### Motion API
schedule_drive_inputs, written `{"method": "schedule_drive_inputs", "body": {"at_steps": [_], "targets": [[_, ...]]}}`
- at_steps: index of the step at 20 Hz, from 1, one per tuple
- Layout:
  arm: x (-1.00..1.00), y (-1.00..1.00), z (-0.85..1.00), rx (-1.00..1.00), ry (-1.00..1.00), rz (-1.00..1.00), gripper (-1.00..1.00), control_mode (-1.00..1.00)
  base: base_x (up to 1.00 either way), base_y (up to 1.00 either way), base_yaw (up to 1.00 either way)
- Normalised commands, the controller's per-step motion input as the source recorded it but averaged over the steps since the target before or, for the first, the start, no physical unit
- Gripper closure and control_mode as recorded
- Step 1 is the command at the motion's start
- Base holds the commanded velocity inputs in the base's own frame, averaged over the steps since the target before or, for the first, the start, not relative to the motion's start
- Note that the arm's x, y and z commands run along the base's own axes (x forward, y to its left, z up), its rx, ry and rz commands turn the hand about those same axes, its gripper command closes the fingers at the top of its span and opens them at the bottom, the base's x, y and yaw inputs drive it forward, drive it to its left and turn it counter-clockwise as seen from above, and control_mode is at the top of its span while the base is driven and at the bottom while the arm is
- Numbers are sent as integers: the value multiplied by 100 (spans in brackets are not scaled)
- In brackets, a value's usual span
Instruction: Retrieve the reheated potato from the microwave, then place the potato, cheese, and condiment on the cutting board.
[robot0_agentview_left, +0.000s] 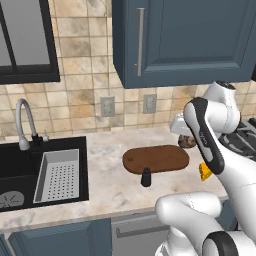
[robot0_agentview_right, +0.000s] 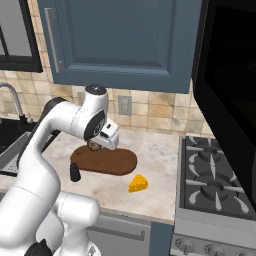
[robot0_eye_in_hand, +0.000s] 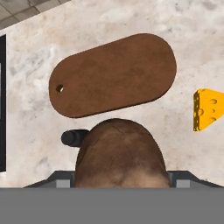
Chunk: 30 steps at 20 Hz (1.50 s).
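Potato (robot0_eye_in_hand: 120, 153) is held in the gripper (robot0_eye_in_hand: 120, 183), seen large at 6 o'clock of the hand view, with the jaws closed against its two sides. In the left base view the potato (robot0_agentview_left: 187, 142) is seen at the gripper (robot0_agentview_left: 186, 136), above the counter (robot0_agentview_left: 110, 180) just past the 3 o'clock end of the cutting board (robot0_agentview_left: 156, 159). In the right base view the potato (robot0_agentview_right: 93, 145) is seen under the hand, over the back edge of the cutting board (robot0_agentview_right: 105, 161) toward its 9 o'clock end.

Cutting board (robot0_eye_in_hand: 113, 75) is laid flat on the counter, nothing on it, a hole seen near its 9 o'clock end in the hand view. Condiment (robot0_agentview_left: 145, 177) is stood upright on the counter just at 6 o'clock of the board in the left base view, beside its edge; whether it touches cannot be told. It is seen as a dark bottle (robot0_agentview_right: 75, 172) at 8 o'clock of the board in the right base view, and partly hidden behind the potato (robot0_eye_in_hand: 73, 137) in the hand view.

Cheese (robot0_agentview_right: 138, 183) is laid on the counter at 4 o'clock of the board, apart from it, between board and stove (robot0_agentview_right: 215, 185). Cheese (robot0_agentview_left: 204, 171) is partly covered by the arm in the left base view. Microwave (robot0_agentview_right: 230, 80) is seen at 3 o'clock of the right base view, above the stove. Sink (robot0_agentview_left: 30, 175) is seen at 9 o'clock in the left base view.
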Motion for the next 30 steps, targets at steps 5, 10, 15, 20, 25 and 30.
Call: {"method": "schedule_drive_inputs", "body": {"at_steps": [5,10,15,20,25,30], "targets": [[25,-25,-28,0,0,2,100,-100,0,0,0],[40,-16,-30,0,0,1,100,-100,0,0,0],[39,-10,-30,0,0,1,100,-100,0,0,0],[38,-1,-34,-5,0,1,100,-100,0,0,0],[43,-1,-36,-12,0,6,100,-100,0,0,0],[32,-4,-34,-13,0,9,100,-100,0,0,0]]}}
